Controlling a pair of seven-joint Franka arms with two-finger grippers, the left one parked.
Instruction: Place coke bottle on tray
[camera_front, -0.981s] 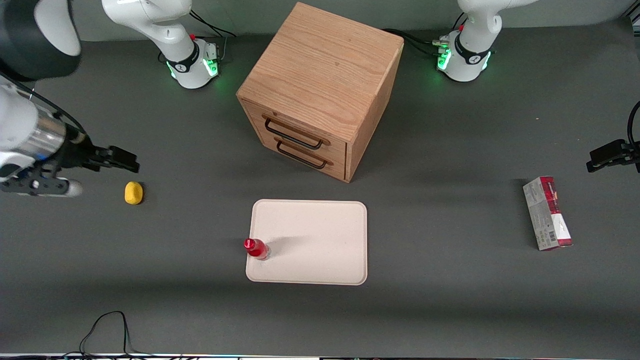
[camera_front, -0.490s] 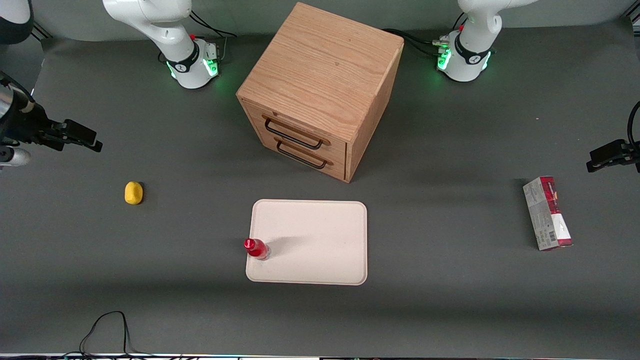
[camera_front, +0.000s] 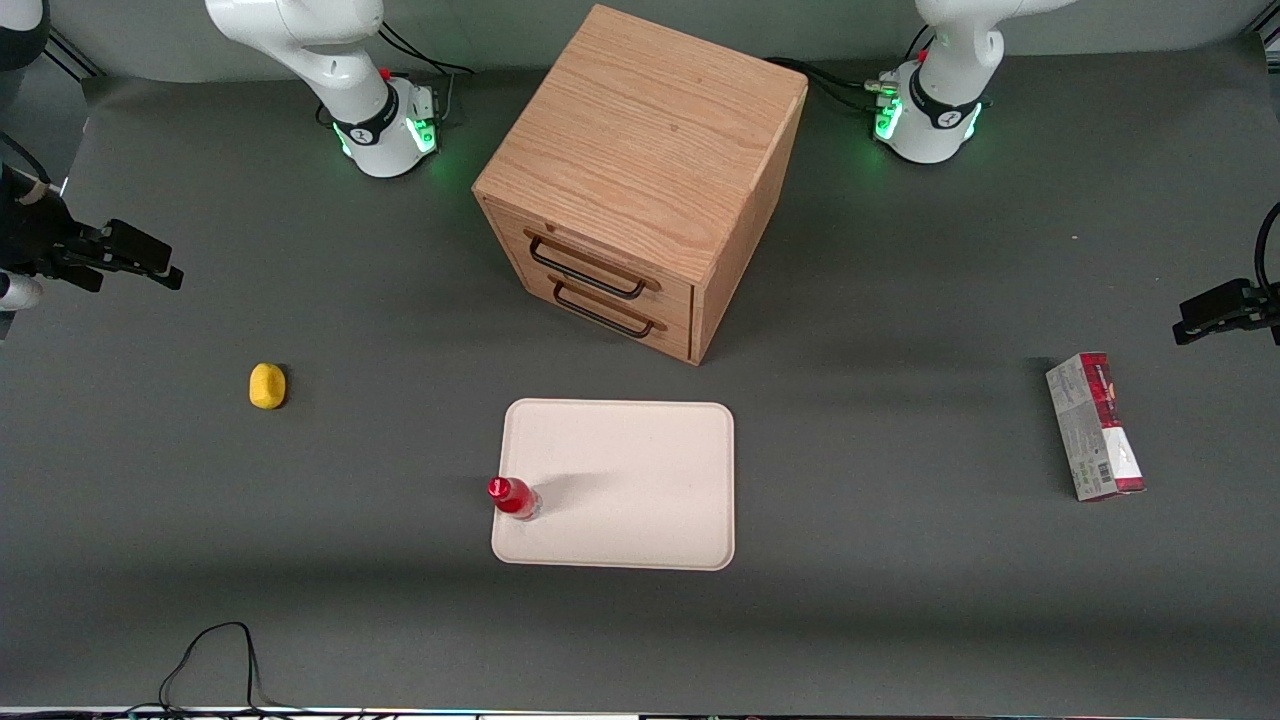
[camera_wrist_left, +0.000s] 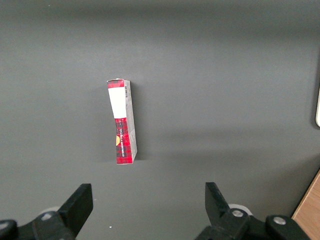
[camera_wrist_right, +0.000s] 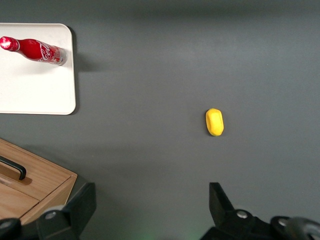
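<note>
Two drawers faced us on the wooden cabinet (camera_front: 640, 180) in the front view; a yellow lump (camera_front: 267, 386) lay toward the working arm's end, a carton (camera_front: 1094, 426) toward the parked arm's. The coke bottle (camera_front: 513, 497) stood upright at the tray's (camera_front: 640, 500) nine-o'clock rim. The gripper (camera_front: 140, 262) hung well apart.

In the right wrist view we saw its fingers (camera_wrist_right: 222, 202) spread, empty, with bare table between them and the lump (camera_wrist_right: 214, 122).
</note>
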